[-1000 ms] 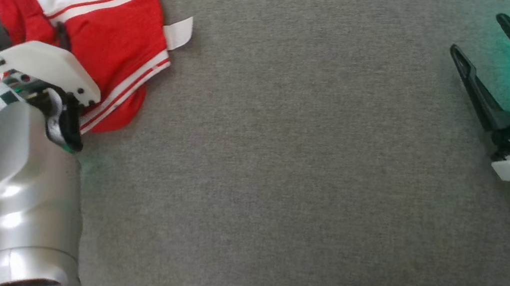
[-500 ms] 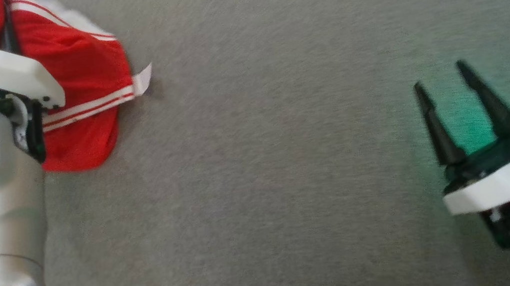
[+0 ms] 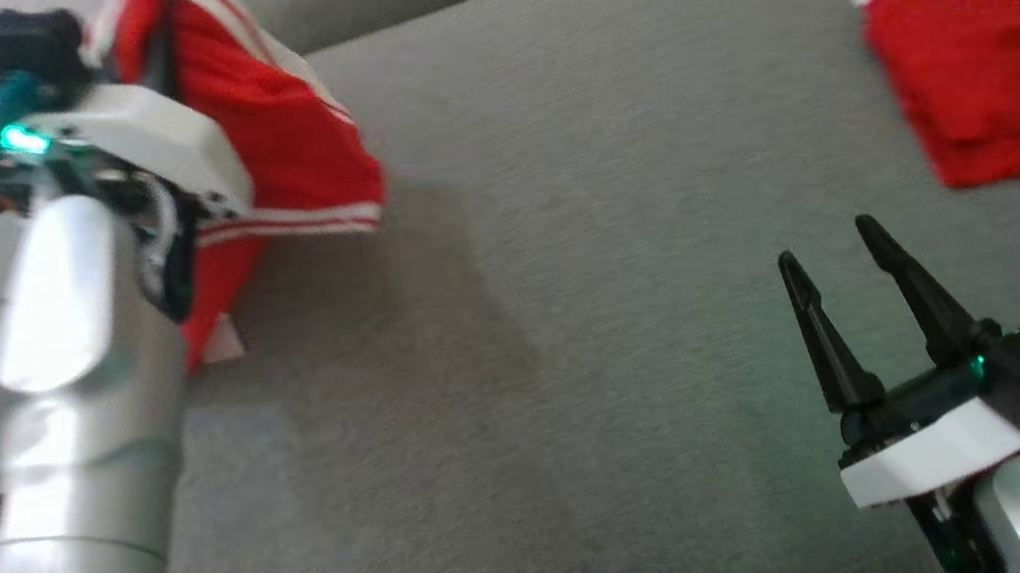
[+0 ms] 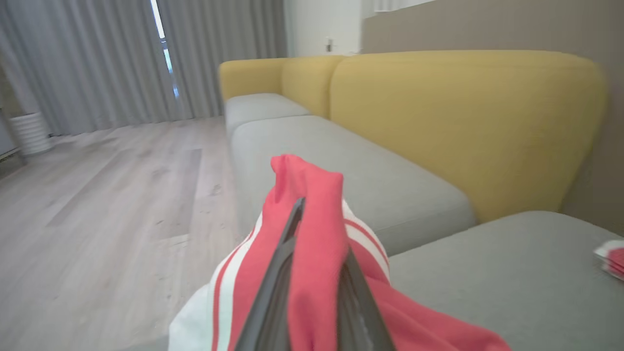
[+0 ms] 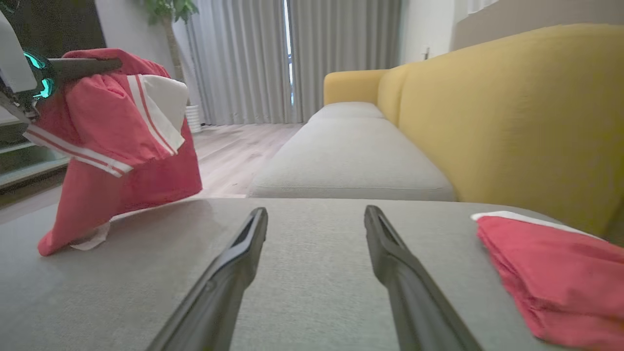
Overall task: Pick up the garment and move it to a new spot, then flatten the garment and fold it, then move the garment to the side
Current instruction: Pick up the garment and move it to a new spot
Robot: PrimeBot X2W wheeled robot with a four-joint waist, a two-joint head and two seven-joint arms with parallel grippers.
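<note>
The garment (image 3: 287, 148) is red with white stripes and a white panel. It hangs bunched from my left gripper (image 3: 165, 40), which is shut on its upper fold at the far left of the grey cushion (image 3: 568, 268). In the left wrist view the dark fingers (image 4: 292, 234) pinch the red cloth (image 4: 317, 273). The right wrist view shows the garment (image 5: 117, 126) lifted, its lower end and white tag reaching down to the cushion. My right gripper (image 3: 827, 244) stands open low over the cushion's near right, with nothing between its fingers (image 5: 243, 253).
A second red cloth (image 3: 995, 82), folded flat, lies at the cushion's far right corner, also seen from the right wrist (image 5: 551, 263). Yellow backrests (image 5: 487, 122) rise behind the grey seats. Wooden floor (image 4: 97, 195) and curtains lie beyond the cushion's left edge.
My left gripper closed on the garment and raised it off the cushion. The head camera has shifted, bringing the folded red cloth into view. The right gripper stays open.
</note>
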